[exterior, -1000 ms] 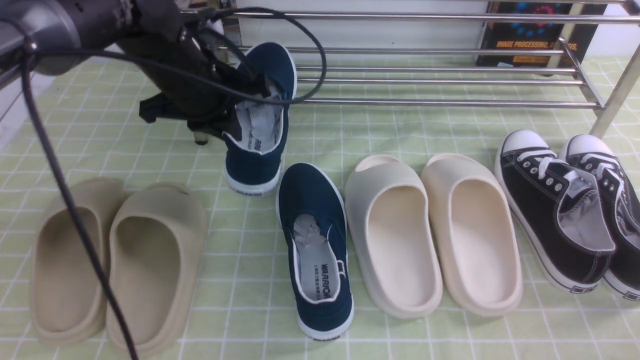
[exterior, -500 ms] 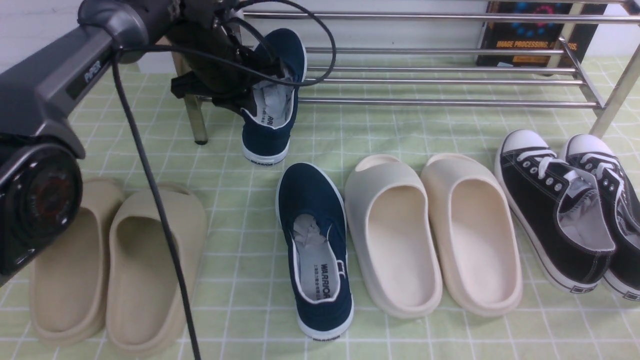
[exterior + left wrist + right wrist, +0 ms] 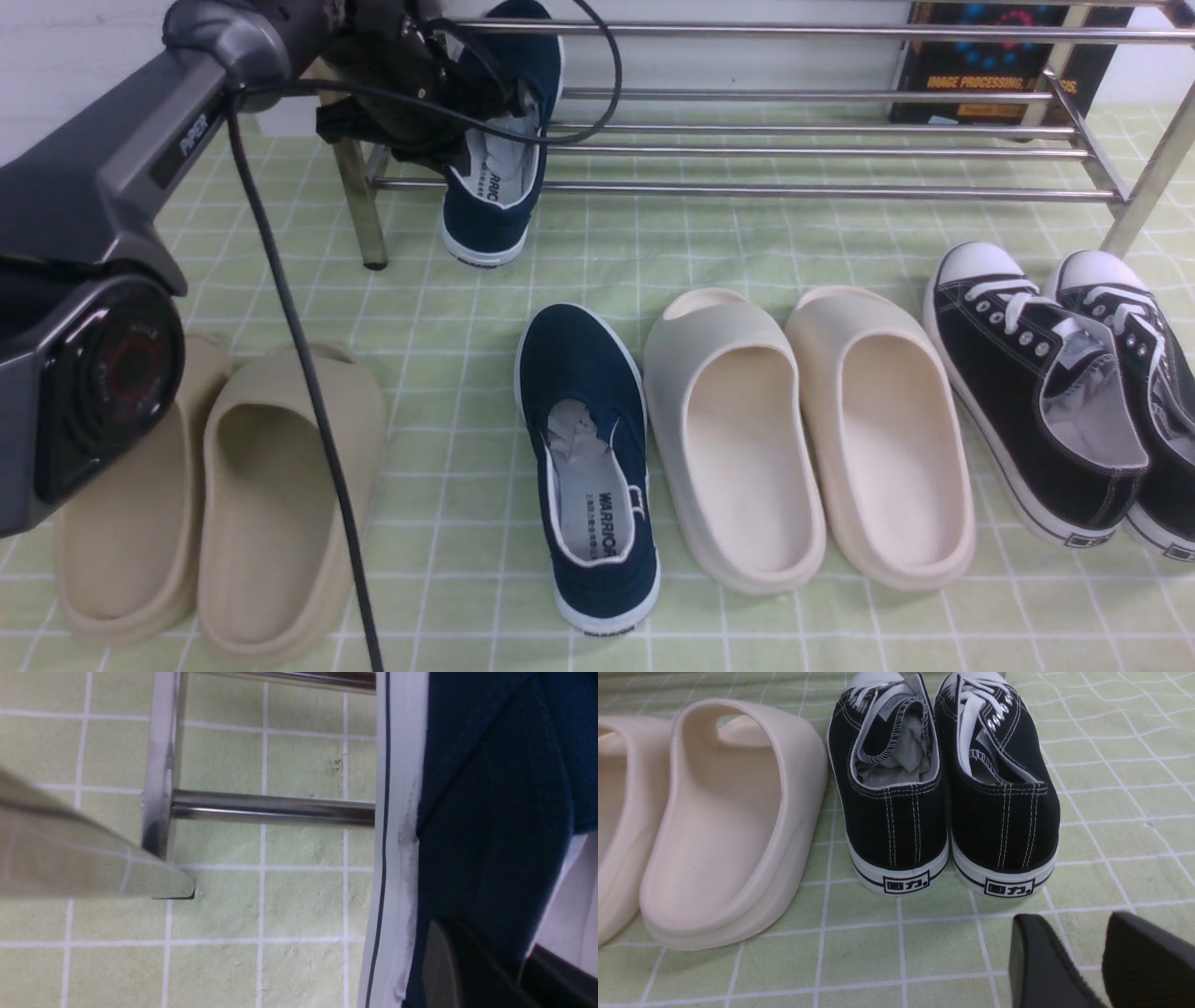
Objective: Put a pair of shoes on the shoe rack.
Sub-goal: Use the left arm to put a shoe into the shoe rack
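Upper left of front frame: left gripper (image 3: 459,140) pinches side wall of navy shoe (image 3: 485,219), jaws clamped on canvas. Shoe steeply tilted, toe up by top bar of shoe rack (image 3: 794,191), heel hanging low at rack's left end; contact with bars unclear. Second navy shoe (image 3: 583,373) flat on green checked cloth (image 3: 448,308), frame centre, just beside cream slide (image 3: 738,439). Right gripper (image 3: 1078,919) low over cloth near heels of black sneakers (image 3: 896,812), jaws slightly apart, gripping nothing.

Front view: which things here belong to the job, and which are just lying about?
Job: lifted navy shoe, navy shoe on the cloth, shoe rack.
Lying about: beige slides, cream slides, black lace-up sneakers, book.
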### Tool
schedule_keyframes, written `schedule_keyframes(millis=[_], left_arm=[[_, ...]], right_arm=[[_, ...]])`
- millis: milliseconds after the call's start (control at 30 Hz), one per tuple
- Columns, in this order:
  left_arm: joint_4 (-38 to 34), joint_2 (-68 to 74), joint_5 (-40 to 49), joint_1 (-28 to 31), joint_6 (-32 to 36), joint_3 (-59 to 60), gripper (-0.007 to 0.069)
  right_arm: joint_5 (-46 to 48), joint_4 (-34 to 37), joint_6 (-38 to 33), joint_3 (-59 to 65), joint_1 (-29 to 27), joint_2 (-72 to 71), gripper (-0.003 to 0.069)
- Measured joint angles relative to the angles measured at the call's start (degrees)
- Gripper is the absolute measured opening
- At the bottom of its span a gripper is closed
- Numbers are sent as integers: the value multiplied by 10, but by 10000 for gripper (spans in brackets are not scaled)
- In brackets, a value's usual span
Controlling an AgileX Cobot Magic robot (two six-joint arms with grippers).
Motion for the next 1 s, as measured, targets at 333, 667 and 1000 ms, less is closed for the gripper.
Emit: schedule_keyframes(millis=[333, 667, 1000], left_arm=[[5, 8, -7, 0, -26, 0, 68], [12, -22, -5, 0, -36, -1, 275], [35, -102, 143, -20, 15, -4, 117]], right_arm=[[0, 0, 0, 0, 0, 0, 246], [0, 0, 0, 0, 0, 0, 246], [0, 0, 0, 0, 0, 0, 246]])
